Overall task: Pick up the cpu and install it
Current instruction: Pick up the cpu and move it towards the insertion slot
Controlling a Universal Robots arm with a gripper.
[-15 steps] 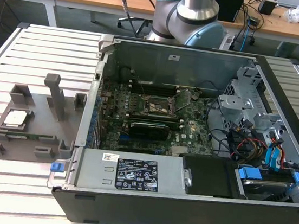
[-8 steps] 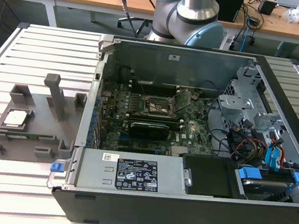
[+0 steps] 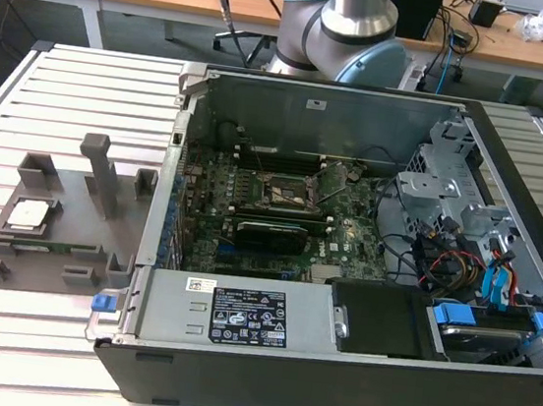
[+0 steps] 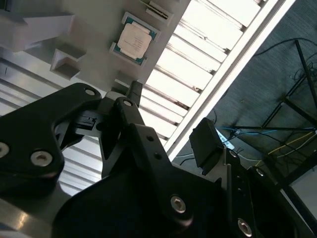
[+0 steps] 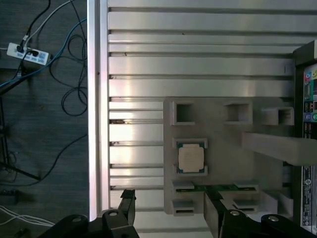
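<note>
The cpu is a small square chip with a pale metal top. It lies flat in a recess of a grey holder on the slatted table, at the exterior view's left of the open computer case. Both wrist views look down on the cpu from well above. My gripper is open, its black fingers wide apart and nothing between them. It hangs high over the holder's edge, off to one side of the chip. The black socket sits on the motherboard inside the case.
A grey power supply box fills the case's front, with drive bays and cables at the exterior view's right. A tall post rises from the holder. The table's edge drops to a floor with cables and a power strip.
</note>
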